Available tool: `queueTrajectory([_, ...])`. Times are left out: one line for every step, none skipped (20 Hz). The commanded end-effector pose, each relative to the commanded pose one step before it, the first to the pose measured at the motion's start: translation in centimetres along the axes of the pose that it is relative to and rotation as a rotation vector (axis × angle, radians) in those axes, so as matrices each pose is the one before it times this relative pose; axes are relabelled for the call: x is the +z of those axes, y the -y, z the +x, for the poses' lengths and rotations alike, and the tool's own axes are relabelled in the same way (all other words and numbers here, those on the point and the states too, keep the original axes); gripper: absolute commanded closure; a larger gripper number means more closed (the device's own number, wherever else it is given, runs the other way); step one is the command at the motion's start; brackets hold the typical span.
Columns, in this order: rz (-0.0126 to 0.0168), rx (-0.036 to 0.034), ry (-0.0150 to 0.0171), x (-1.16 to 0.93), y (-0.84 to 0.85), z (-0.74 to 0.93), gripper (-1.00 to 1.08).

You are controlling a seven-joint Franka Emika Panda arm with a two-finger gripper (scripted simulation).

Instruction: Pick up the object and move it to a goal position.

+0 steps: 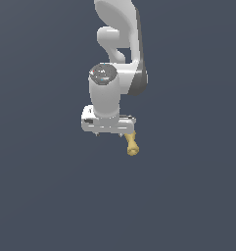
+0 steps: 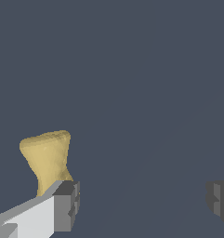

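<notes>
The object (image 1: pixel 132 144) is a small mustard-yellow bone-like piece with a flared, knobby end. In the exterior view it sticks out just below the right end of the white hand. My gripper (image 1: pixel 109 133) points down, and its fingers barely show under the hand. In the wrist view the gripper (image 2: pixel 141 202) is open wide, with nothing between the two grey fingertips. The object (image 2: pixel 46 160) shows just beyond one fingertip (image 2: pixel 66 204), outside the gap. I cannot tell whether it touches that finger.
The flat dark grey-blue ground (image 1: pixel 41 196) fills both views. The white arm (image 1: pixel 117 59) rises above the hand in the exterior view. No goal marker shows.
</notes>
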State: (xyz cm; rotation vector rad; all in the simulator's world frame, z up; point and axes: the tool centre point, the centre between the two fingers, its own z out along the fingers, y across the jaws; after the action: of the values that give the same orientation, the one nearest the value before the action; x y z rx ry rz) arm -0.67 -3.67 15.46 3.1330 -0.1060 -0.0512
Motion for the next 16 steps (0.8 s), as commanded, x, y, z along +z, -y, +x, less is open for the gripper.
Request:
queueTrajectory([0.0, 0.0, 0.0, 0.0, -0.001, 0.0, -0.92])
queueTrajectory([0.00009, -0.00124, 0.00059, 0.031, 0.03, -0.016, -0.92])
queueTrajectory([0.00032, -0.00371, 0.00182, 0.095, 0.091, -0.045, -0.92])
queueTrajectory([0.00054, -0.00605, 0.00299, 0.154, 0.147, -0.073, -0.92])
queueTrajectory([0.00076, -0.00818, 0.00411, 0.207, 0.192, -0.099, -0.92])
queueTrajectory([0.00101, -0.01012, 0.00521, 0.254, 0.229, -0.12, -0.92])
queueTrajectory([0.00115, -0.01054, 0.00566, 0.261, 0.22, -0.122, -0.92])
queueTrajectory([0.00099, -0.0081, 0.00465, 0.196, 0.148, -0.091, -0.92])
queueTrajectory([0.00077, -0.00552, 0.00351, 0.13, 0.077, -0.06, -0.92])
queueTrajectory([0.00052, -0.00304, 0.0023, 0.067, 0.015, -0.031, -0.92])
queueTrajectory([0.00025, -0.00086, 0.00106, 0.012, -0.029, -0.009, -0.92])
queueTrajectory([0.00001, 0.00069, 0.00002, -0.017, -0.04, 0.008, -0.92])
queueTrajectory([-0.00022, 0.00098, -0.00095, -0.024, 0.006, 0.009, -0.92])
queueTrajectory([-0.00027, 0.00016, -0.00115, 0.014, 0.08, 0.001, -0.92])
queueTrajectory([-0.00031, -0.001, -0.00133, 0.052, 0.159, -0.016, -0.92])
queueTrajectory([-0.00037, -0.00221, -0.00161, 0.084, 0.245, -0.033, -0.92])
